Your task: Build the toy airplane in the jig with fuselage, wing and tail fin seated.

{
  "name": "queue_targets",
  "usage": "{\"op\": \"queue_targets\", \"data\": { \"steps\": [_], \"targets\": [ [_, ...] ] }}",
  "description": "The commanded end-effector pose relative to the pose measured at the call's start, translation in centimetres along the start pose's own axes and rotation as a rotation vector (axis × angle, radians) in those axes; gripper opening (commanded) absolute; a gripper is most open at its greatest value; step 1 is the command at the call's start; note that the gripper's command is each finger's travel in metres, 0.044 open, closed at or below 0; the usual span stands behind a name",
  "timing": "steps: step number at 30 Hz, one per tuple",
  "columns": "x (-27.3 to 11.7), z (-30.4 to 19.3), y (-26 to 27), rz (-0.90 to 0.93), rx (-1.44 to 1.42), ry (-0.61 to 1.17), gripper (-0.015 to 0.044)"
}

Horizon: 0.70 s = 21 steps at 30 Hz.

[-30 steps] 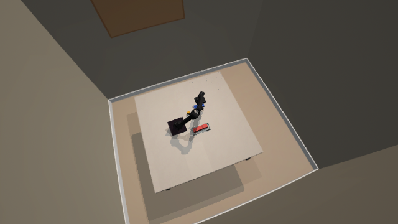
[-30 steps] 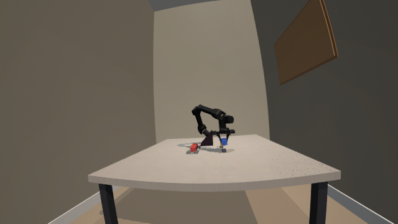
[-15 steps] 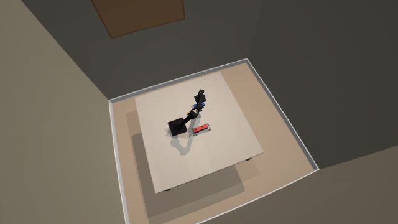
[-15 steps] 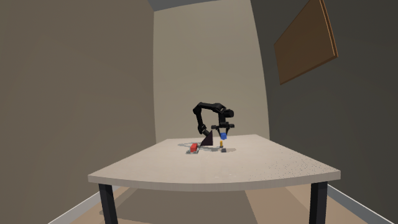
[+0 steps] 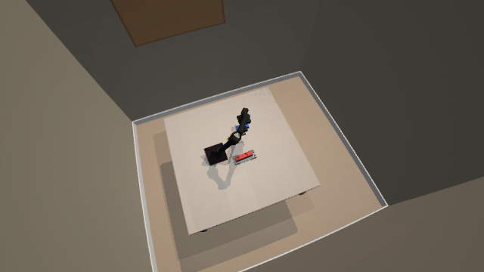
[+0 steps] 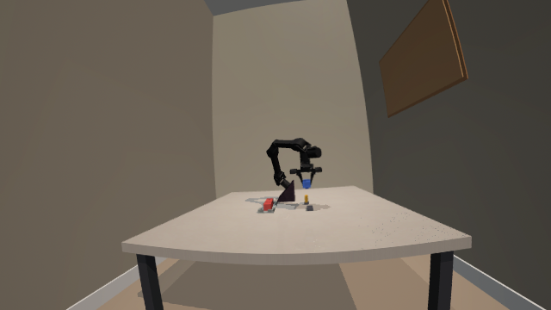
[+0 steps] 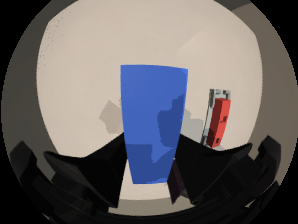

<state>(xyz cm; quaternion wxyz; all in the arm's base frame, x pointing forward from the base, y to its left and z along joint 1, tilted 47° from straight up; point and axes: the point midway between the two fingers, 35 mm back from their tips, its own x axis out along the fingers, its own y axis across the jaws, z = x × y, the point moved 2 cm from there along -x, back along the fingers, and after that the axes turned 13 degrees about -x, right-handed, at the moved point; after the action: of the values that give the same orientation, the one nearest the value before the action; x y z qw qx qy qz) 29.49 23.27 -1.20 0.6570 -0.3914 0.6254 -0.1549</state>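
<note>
The gripper is shut on the blue wing and holds it above the table. Its tab is not visible. The red fuselage lies lengthwise in the grey cradle; how flat it sits is too small to tell. The yellow tail fin stands upright, apart from the cradle, and is out of sight in the wrist view.
A small dark block is on the table below the held wing, in front of the tail fin. The arm's dark base stands beside the cradle. The arm's shadow falls near the base and cradle.
</note>
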Motion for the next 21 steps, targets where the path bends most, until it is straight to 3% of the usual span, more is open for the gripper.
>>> {"op": "queue_targets", "data": {
  "steps": [1,21],
  "targets": [
    [0.0,0.1,-1.4,0.002,0.066,-0.002,0.0],
    [0.6,-0.5,-8.0,0.016,0.413,-0.003,0.0]
  ]
}}
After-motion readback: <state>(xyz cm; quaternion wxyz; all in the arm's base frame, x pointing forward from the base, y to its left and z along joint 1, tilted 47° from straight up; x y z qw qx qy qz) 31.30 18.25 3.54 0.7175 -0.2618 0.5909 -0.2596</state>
